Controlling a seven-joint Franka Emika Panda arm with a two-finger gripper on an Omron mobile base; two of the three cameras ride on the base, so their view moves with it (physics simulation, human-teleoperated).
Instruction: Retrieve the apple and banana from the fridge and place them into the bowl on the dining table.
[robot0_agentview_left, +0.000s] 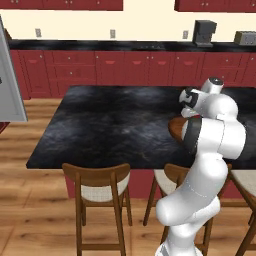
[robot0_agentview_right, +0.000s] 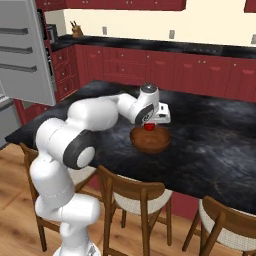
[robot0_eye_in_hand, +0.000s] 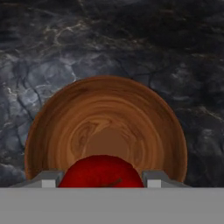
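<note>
Gripper (robot0_eye_in_hand: 101, 183) clamped on the apple (robot0_eye_in_hand: 101, 171) — held right above the bowl (robot0_eye_in_hand: 105, 113), not yet touching its wooden bottom. Bowl resting on the black marbled bench (robot0_agentview_right: 210, 135), near the chair side — fridge (robot0_agentview_right: 27, 50) door standing open at far left.

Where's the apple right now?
The apple is held between the jaws of the gripper, above the brown bowl on the dining table, seen in the right base view.
</note>
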